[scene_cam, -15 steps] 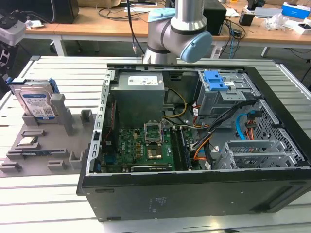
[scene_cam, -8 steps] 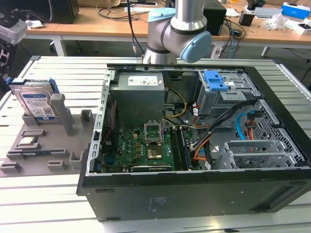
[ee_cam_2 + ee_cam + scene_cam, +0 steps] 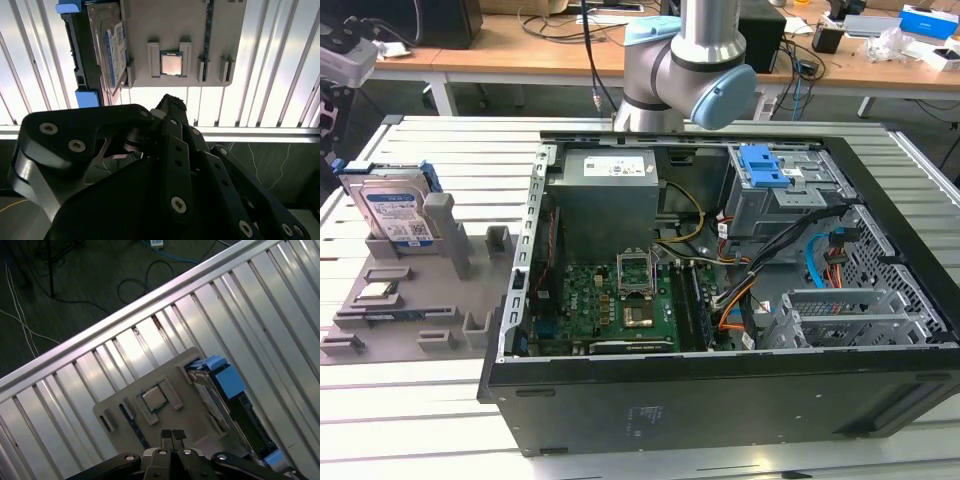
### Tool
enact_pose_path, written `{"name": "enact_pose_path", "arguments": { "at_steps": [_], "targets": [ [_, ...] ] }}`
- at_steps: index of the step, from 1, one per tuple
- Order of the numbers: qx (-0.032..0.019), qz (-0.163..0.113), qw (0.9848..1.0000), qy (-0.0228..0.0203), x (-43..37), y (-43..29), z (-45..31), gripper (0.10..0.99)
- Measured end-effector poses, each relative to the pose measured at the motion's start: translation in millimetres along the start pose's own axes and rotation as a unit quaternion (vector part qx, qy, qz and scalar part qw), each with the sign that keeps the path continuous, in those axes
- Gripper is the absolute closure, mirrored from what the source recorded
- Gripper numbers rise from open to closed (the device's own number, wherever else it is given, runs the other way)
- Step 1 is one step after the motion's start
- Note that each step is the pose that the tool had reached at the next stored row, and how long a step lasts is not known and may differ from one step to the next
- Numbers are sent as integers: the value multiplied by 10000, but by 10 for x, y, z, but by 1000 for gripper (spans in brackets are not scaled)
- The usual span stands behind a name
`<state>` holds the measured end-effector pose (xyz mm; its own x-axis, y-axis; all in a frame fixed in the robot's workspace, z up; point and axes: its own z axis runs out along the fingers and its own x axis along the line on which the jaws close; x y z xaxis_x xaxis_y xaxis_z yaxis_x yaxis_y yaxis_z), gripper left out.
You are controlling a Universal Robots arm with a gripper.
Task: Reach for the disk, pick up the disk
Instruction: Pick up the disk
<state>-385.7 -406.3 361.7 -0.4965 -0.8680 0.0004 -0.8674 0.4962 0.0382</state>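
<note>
First wrist view looks down past the gripper (image 3: 172,436). Its two fingertips (image 3: 166,435) are pressed together with nothing between them, and it hangs above the edge of the grey holder plate (image 3: 192,392), clear of everything on it and nearest the chip (image 3: 153,399). That small square chip lies flat in a cradle at mid-plate. At one end of the plate the disk (image 3: 220,400) stands on edge, leaning in a slot with its blue bracket (image 3: 225,377) along one side. I'd guess it is parked that way so both faces are free to be gripped, and it is untouched. Under the plate runs a ribbed aluminium table (image 3: 420,420). An open computer case (image 3: 720,400) sits beside the plate on the exterior view's right, the arm (image 3: 690,70) rises behind the case, and cluttered desks (image 3: 500,55) with cables lie beyond the plate.
</note>
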Motion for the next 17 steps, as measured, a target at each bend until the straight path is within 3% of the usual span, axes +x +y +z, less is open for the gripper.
{"name": "enact_pose_path", "arguments": {
  "at_steps": [8, 11, 17],
  "targets": [
    [0, -325, 9995, 13, 0, 0, 0, 980],
    [0, -530, 9986, 20, 0, 0, 0, 980],
    [0, -959, 9954, 37, 0, 0, 0, 980]
  ]
}}
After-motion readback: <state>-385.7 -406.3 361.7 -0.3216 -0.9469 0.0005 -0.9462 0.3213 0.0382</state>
